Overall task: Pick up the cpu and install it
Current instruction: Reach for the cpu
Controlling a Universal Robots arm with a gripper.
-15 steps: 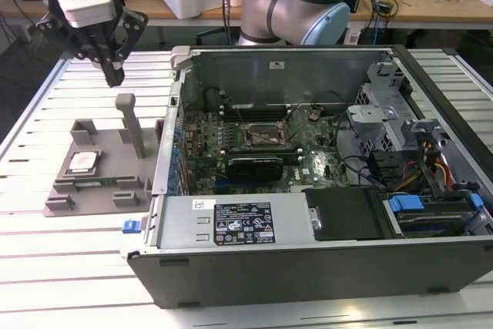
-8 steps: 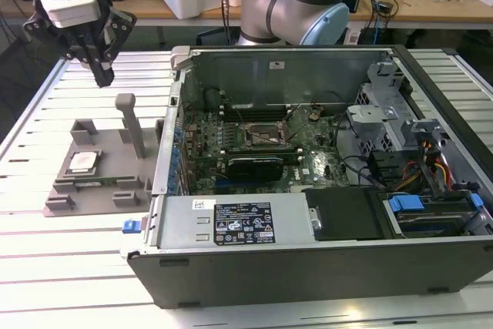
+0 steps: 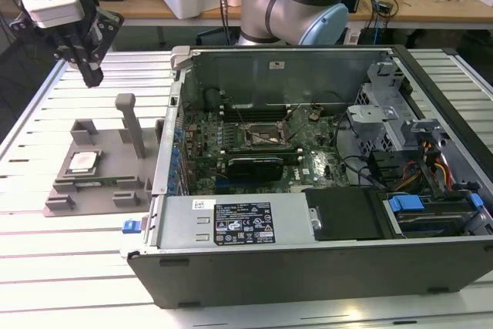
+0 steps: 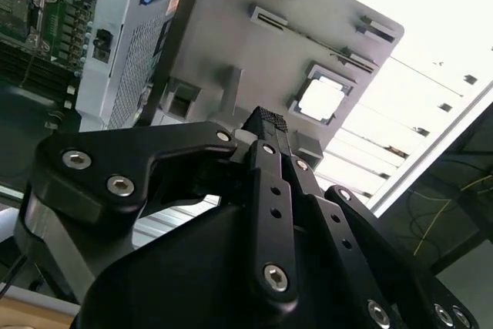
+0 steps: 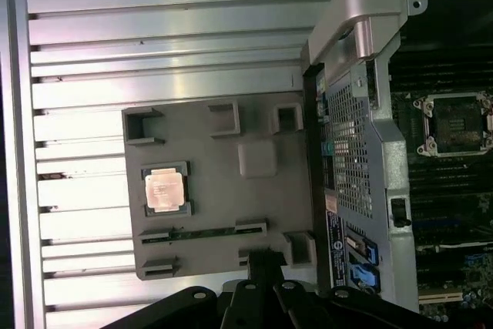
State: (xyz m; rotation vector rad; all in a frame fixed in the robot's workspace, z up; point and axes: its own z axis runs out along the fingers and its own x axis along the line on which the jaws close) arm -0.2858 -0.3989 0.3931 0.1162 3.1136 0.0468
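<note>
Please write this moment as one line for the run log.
gripper: fingers shut, empty, raised near grey fixture | cpu: seated in fixture, untouched | socket: inside open computer case, no cpu

Silvery-grey cpu (image 3: pixel 81 162); grey tray (image 3: pixel 104 148); green motherboard (image 3: pixel 204 144); black fingers (image 4: pixel 269 190); ribbed silver table (image 3: pixel 31 136).

Bright, even light — in second wrist view, table (image 4: pixel 431 52) glares, cpu (image 4: pixel 322 99) blown white.

A grey holder tray (image 3: pixel 117 169) lies on the slatted table (image 3: pixel 62 267) beside the open computer case (image 3: pixel 308 276).
</note>
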